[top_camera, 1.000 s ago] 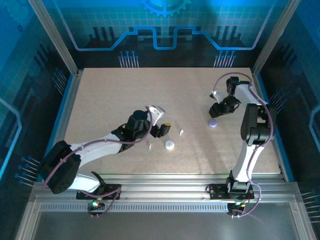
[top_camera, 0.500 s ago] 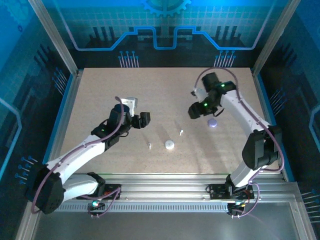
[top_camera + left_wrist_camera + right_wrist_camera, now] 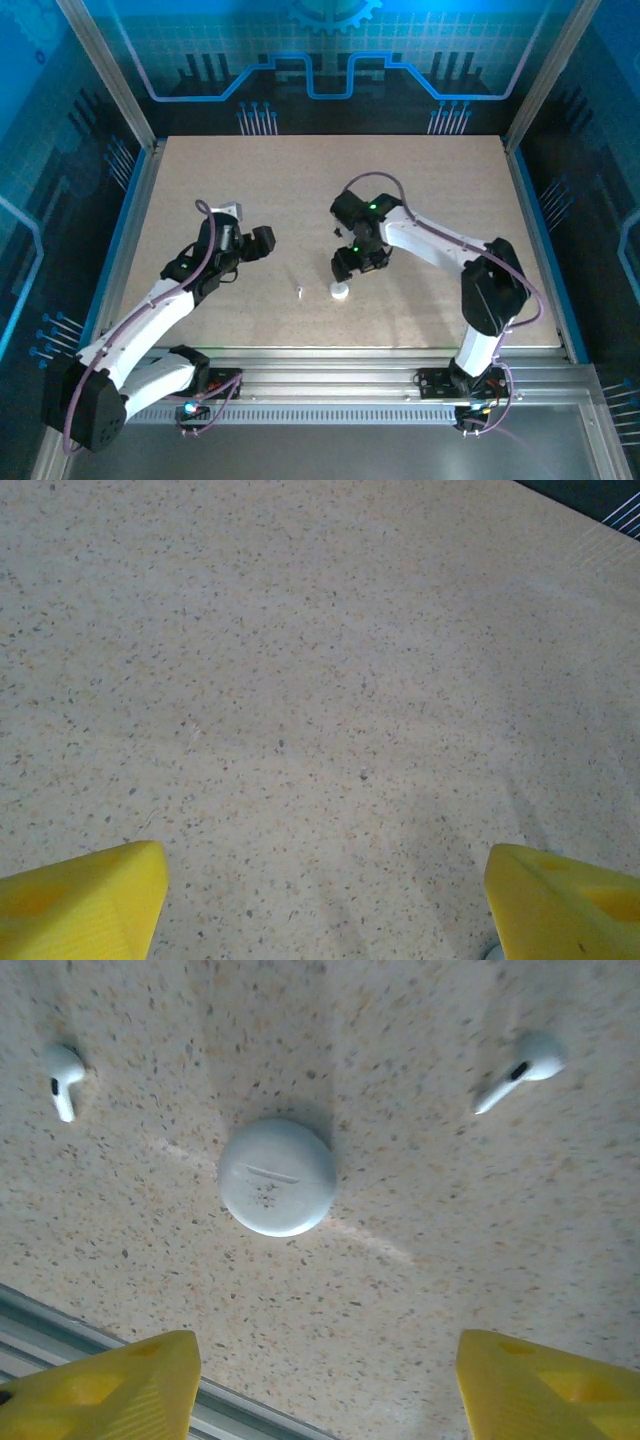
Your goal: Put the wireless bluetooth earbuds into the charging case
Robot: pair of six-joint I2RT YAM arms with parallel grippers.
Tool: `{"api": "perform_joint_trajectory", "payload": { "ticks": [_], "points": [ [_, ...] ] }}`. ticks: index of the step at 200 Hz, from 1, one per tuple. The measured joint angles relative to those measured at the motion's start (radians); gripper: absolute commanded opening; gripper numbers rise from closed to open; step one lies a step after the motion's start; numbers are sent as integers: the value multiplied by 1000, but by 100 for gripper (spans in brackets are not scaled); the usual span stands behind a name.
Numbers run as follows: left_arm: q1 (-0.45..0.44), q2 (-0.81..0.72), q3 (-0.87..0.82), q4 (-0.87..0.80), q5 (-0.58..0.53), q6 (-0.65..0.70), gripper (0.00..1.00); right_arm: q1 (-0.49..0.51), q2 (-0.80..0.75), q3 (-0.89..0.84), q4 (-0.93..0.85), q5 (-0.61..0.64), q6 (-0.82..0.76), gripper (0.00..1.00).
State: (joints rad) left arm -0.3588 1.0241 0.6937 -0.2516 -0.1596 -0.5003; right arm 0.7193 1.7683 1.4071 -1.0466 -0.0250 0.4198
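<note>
My right gripper (image 3: 320, 1380) has swung in from upper right, jaws spread, empty, above the case (image 3: 277, 1177). One earbud (image 3: 62, 1077) upper left, second earbud (image 3: 522, 1068) upper right. Left gripper (image 3: 320, 905), also spread, pulled away. Pickup looks next.

Top view high, whole table (image 3: 300, 180); wrist views close, downward.

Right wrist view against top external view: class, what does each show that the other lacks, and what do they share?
Right wrist: a second white earbud, the seam on the round case, and the right end effector's yellow fingertips spread apart. Top external: both arms whole, the left end effector and the blue enclosure walls. Shared: the case, the earbud to its left, the speckled table.
</note>
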Motion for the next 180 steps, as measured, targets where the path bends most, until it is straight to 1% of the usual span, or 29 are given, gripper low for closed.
{"api": "perform_joint_trajectory", "payload": {
  "ticks": [38,77,122,180],
  "points": [
    [10,-3,-12,-20,17,0,84,60,101,27,0,3,37,71],
    [23,-32,-31,-31,25,0,84,61,166,58,11,0,48,68],
    [37,-46,-42,-37,26,1,84,61,248,126,19,-5,47,69],
    [41,-53,-42,-37,33,1,84,61,294,146,19,-5,47,69]
  ]
}}
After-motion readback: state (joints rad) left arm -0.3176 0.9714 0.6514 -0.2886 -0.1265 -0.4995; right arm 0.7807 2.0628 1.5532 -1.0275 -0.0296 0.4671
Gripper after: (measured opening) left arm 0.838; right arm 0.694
